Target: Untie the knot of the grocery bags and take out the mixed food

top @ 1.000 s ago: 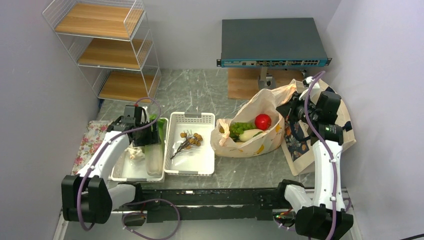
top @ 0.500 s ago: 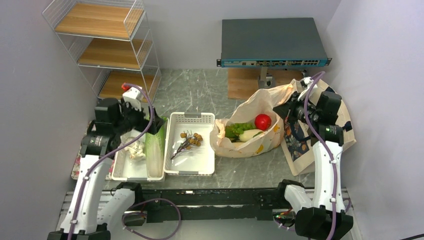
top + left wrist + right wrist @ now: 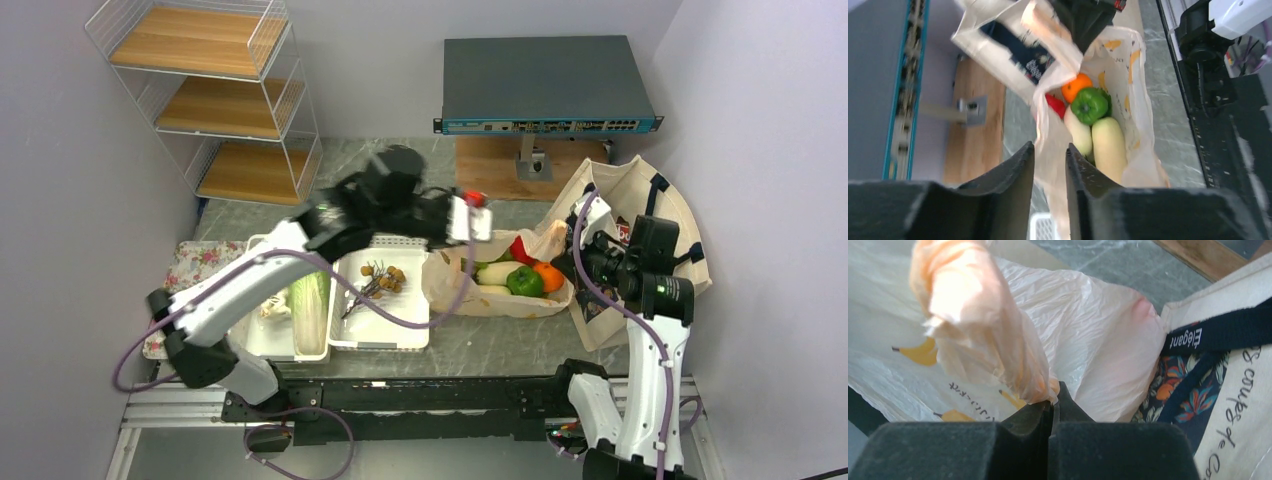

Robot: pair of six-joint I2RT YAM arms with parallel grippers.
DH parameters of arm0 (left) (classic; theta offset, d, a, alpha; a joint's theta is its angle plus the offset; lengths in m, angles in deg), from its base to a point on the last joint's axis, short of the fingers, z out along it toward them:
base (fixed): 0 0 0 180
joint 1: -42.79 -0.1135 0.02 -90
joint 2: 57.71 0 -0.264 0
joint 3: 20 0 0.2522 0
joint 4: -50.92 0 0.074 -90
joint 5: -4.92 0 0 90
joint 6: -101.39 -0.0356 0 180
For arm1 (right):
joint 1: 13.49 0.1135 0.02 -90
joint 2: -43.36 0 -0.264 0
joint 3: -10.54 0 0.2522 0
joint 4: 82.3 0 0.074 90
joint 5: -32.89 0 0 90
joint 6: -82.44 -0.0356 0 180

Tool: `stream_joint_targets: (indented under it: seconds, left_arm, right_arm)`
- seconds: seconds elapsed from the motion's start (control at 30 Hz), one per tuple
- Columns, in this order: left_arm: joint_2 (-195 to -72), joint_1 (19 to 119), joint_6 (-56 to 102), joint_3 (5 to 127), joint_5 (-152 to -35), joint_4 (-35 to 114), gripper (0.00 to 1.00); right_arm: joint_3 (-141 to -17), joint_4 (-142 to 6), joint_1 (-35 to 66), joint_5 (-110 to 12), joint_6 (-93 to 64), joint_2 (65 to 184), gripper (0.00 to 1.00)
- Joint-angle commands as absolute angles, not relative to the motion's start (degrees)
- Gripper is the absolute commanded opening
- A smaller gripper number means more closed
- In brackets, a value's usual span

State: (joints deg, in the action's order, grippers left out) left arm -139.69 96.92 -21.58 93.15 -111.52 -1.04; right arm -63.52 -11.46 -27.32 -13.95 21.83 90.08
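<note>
The peach plastic bag [image 3: 450, 280] lies open mid-table, and no knot is in view. Inside it lie white radishes [image 3: 1108, 145], a green pepper [image 3: 1090, 105], an orange [image 3: 1075, 86] and something red [image 3: 1055, 105]. My left gripper [image 3: 472, 232] hovers over the bag's left rim. In its wrist view the left gripper [image 3: 1050, 152] has its jaws apart, with nothing in the gap. My right gripper [image 3: 1053, 402] is shut on a bunched strip of the bag [image 3: 973, 325] at its right rim. Behind it leans the cream tote [image 3: 670, 215] with navy straps.
Two white trays sit left of the bag. One tray [image 3: 250, 345] holds cabbage [image 3: 310, 305] and the other [image 3: 385, 338] holds brown nuts [image 3: 383, 277]. A wire shelf [image 3: 220, 90], a network switch [image 3: 545, 85] on a wooden board [image 3: 490, 165], and a floral cloth [image 3: 185, 275] stand around.
My left arm has swung from the trays across to the bag and its jaws have narrowed. My right gripper has pulled the bag's rim down and nearer. A pepper and an orange now show.
</note>
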Motion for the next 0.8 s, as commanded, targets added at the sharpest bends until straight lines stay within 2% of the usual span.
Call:
stream_joint_targets:
  seconds: [0.0, 0.1, 0.13, 0.23, 0.37, 0.53, 0.57, 0.7, 0.77]
  left_arm:
    - [-148.6, 104.7, -30.1, 97.1, -106.3, 3.6, 0.28]
    - [-152.2, 107.8, -34.7, 93.7, -104.7, 7.9, 0.19]
    - [-153.3, 108.6, -37.3, 92.3, -103.9, 7.3, 0.13]
    - [-152.3, 109.3, -41.2, 82.5, -103.1, 8.1, 0.07]
    - [-148.6, 110.4, -47.9, 68.3, -101.6, 8.5, 0.07]
    - [-152.2, 110.6, -45.4, 66.6, -100.2, 5.0, 0.14]
    - [-152.6, 110.6, -44.6, 66.6, -100.5, 5.1, 0.18]
    - [-152.0, 109.8, -38.4, 67.8, -101.9, 9.3, 0.42]
    - [-150.5, 107.7, -33.1, 69.1, -104.5, 13.1, 0.46]
  right_arm:
    - [-62.5, -6.7, -27.3, -19.3, 28.6, 86.0, 0.0]
    - [-63.0, -6.3, -27.2, -20.4, 28.1, 85.0, 0.0]
    - [-63.4, -6.2, -27.3, -20.8, 27.6, 85.2, 0.0]
    - [-64.0, -6.5, -27.3, -22.2, 25.6, 85.5, 0.0]
    - [-63.9, -8.1, -27.3, -21.9, 22.6, 85.2, 0.0]
    - [-64.2, -6.8, -27.3, -22.7, 25.1, 85.4, 0.0]
    - [-64.2, -5.9, -27.3, -22.5, 26.7, 85.1, 0.0]
    - [-63.5, -2.4, -27.3, -20.9, 33.2, 82.9, 0.0]
    - [-63.1, -1.4, -27.3, -20.4, 35.5, 82.1, 0.0]
